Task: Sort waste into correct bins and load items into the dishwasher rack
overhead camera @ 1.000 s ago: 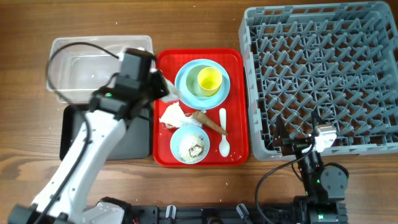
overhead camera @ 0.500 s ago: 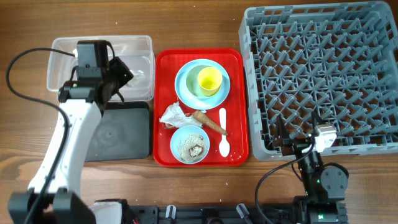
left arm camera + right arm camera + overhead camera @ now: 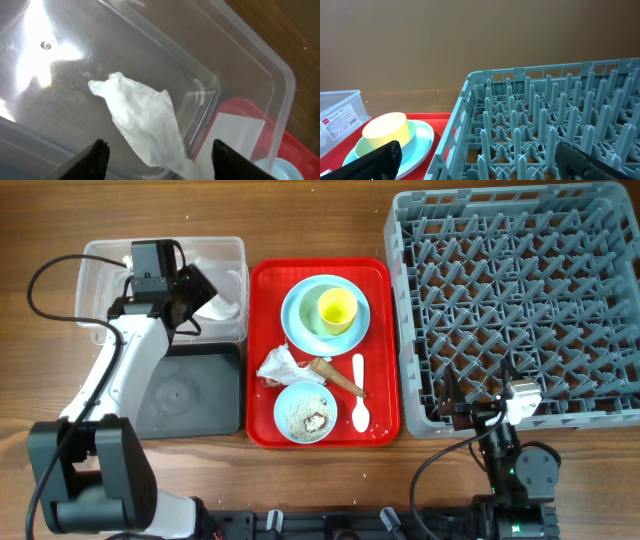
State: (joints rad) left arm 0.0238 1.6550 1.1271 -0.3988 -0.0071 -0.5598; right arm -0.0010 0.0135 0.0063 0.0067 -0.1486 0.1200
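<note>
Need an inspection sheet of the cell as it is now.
Surface: wooden table, no spill seen.
Job's things: white napkin lies in the clear tub; black tray bare where visible; rack holds no dishes; plate, yellow cup, bowl of crumbs, spoon, brown stick and crumpled paper sit on the red tray.
Clutter: nothing seen.
Grippers: left gripper open over the tub; right gripper open beside the rack.
Cables: black cable loops off the left arm.
Surroundings: nothing seen.

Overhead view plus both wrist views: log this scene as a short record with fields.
left end effector: open, over clear tub
white paper napkin: inside the tub
right end effector: open, beside dishwasher rack
red serving tray: holds light blue plate, yellow cup, bowl of crumbs, white spoon, brown stick, crumpled paper
</note>
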